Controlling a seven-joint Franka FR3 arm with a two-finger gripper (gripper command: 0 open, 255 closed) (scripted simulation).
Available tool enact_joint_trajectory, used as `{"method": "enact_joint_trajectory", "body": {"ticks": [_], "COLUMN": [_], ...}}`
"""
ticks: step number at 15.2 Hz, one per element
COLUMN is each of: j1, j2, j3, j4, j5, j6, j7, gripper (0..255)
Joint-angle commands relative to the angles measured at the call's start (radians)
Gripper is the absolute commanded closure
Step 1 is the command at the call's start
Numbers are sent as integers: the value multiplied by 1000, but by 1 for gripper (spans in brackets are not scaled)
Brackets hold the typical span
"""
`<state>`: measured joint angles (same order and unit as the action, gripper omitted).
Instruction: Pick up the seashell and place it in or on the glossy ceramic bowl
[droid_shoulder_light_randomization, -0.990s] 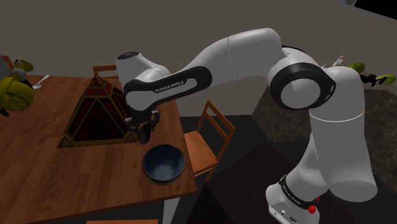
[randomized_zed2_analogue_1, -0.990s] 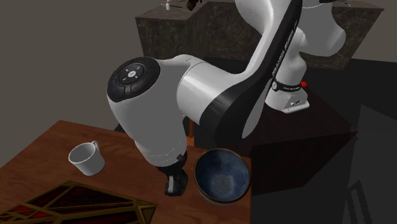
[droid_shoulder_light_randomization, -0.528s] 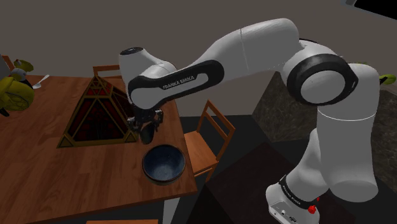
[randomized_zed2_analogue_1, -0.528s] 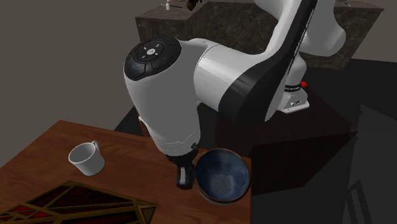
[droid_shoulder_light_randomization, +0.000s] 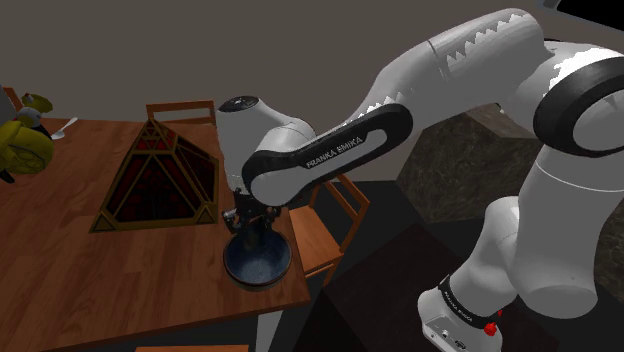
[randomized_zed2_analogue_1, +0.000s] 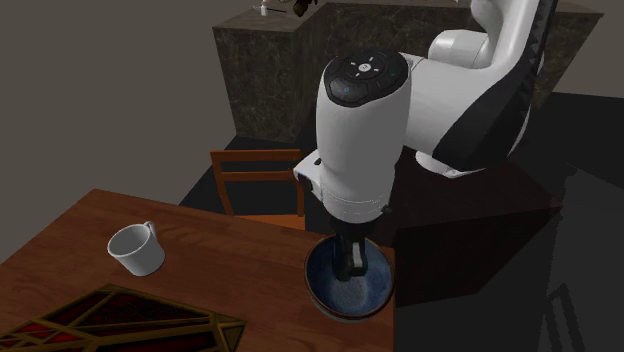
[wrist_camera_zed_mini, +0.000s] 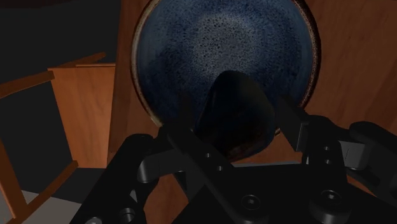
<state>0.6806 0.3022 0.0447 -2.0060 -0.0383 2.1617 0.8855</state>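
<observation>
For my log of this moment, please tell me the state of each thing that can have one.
gripper: shut on the seashell, above the bowl.
seashell: held in the gripper, not yet released.
bowl: upright on the table, nothing loose inside.
cup: on the table, apart from the bowl, nothing seen inside.

pincer (wrist_camera_zed_mini: 234, 109) clasping dark seashell (wrist_camera_zed_mini: 234, 130), over blue bowl (wrist_camera_zed_mini: 216, 44)
</observation>
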Motion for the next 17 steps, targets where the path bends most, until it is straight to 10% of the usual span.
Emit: {"method": "enact_joint_trajectory", "body": {"ticks": [1,17], "j1": [6,9], "j2": [-15,98], "j3": [4,0], "j4": [-41,-62], "j5": [0,-10], "j6": [26,160], "j7": [12,20], "gripper": [255,255]}}
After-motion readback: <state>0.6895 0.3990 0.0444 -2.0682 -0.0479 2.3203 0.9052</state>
